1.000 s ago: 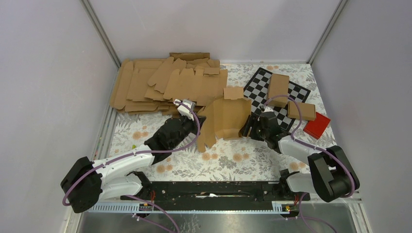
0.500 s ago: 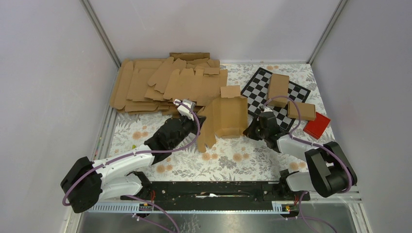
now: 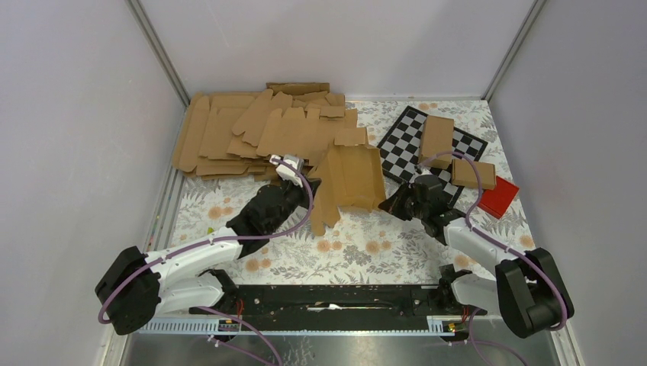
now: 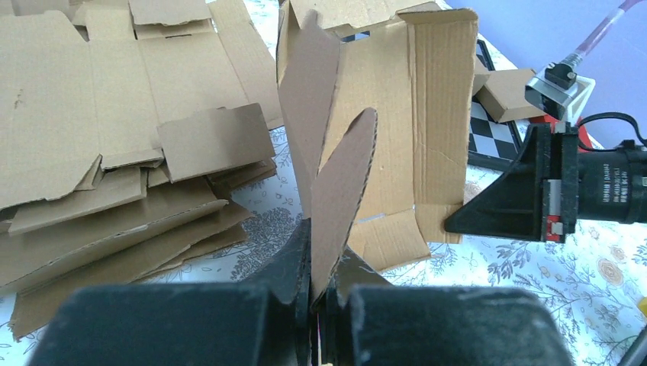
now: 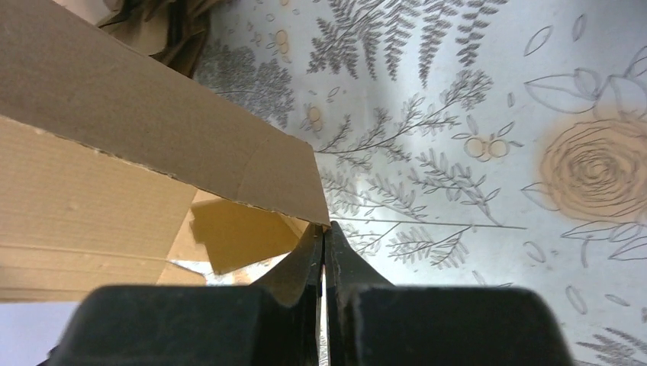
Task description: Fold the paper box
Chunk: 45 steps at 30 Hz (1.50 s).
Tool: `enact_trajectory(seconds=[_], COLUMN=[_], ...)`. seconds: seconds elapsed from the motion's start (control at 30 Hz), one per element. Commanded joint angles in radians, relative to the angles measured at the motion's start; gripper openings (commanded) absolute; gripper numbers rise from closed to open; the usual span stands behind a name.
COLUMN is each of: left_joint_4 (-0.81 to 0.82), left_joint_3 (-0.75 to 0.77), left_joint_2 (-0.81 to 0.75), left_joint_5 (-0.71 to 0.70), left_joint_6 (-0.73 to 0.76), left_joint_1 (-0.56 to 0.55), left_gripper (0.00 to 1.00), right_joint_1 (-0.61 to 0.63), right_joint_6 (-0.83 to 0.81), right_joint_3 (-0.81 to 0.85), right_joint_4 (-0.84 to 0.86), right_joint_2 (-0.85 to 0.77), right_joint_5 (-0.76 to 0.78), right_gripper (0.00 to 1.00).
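Observation:
The paper box point(image 3: 355, 179) is a brown die-cut sheet standing half-raised at mid table, its side walls bent up and its end flaps loose. My left gripper point(image 3: 307, 200) is shut on the box's rounded left flap point(image 4: 343, 183), which stands upright between the fingers point(image 4: 294, 259). My right gripper point(image 3: 391, 204) is shut on the lower corner of the box's right wall point(image 5: 301, 194). In the left wrist view the right gripper point(image 4: 458, 223) points at that wall's bottom edge. The box's inside point(image 5: 76, 229) shows to the left.
A stack of flat brown blanks point(image 3: 244, 133) fills the back left. A checkerboard point(image 3: 404, 133) lies at back right with two folded cartons point(image 3: 436, 137) point(image 3: 473, 174) on it and a red block point(image 3: 497, 196) beside it. Floral cloth point(image 3: 366, 248) covers the table.
The right gripper went from open to shut and its arm swung a little to the right. The box tipped back toward the far side, its right wall standing steeper. The left gripper held still.

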Motion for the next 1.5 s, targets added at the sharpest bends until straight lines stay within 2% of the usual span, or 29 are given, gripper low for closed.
enact_trajectory(seconds=[0.0, 0.4, 0.53, 0.7, 0.9, 1.13, 1.47], left_joint_4=[0.062, 0.174, 0.202, 0.232, 0.241, 0.252, 0.222], left_joint_3=[-0.024, -0.083, -0.105, -0.122, -0.127, -0.131, -0.108], left_joint_2=[-0.013, 0.007, 0.01, 0.017, 0.029, 0.036, 0.047], left_joint_5=[-0.029, -0.054, -0.07, -0.064, -0.08, -0.083, -0.096], left_joint_6=[0.033, 0.075, 0.093, 0.093, 0.1, 0.097, 0.088], left_joint_1=[-0.003, -0.015, -0.017, -0.023, -0.026, -0.025, -0.025], left_gripper=[0.0, 0.0, 0.0, 0.0, 0.0, 0.0, 0.0], right_joint_1=[-0.009, -0.024, -0.036, -0.038, -0.038, -0.039, -0.039], right_joint_6=[0.1, 0.317, 0.444, 0.598, 0.725, 0.819, 0.948], right_joint_3=[0.021, 0.008, -0.013, -0.08, -0.093, -0.088, -0.154], right_joint_4=[0.015, 0.039, 0.042, 0.154, 0.17, 0.175, 0.234], right_joint_2=[-0.045, -0.049, -0.055, -0.07, -0.093, -0.101, -0.214], right_joint_5=[-0.084, -0.131, -0.134, -0.14, -0.149, -0.175, -0.089], right_gripper=[0.0, 0.0, 0.0, 0.0, 0.0, 0.0, 0.0])
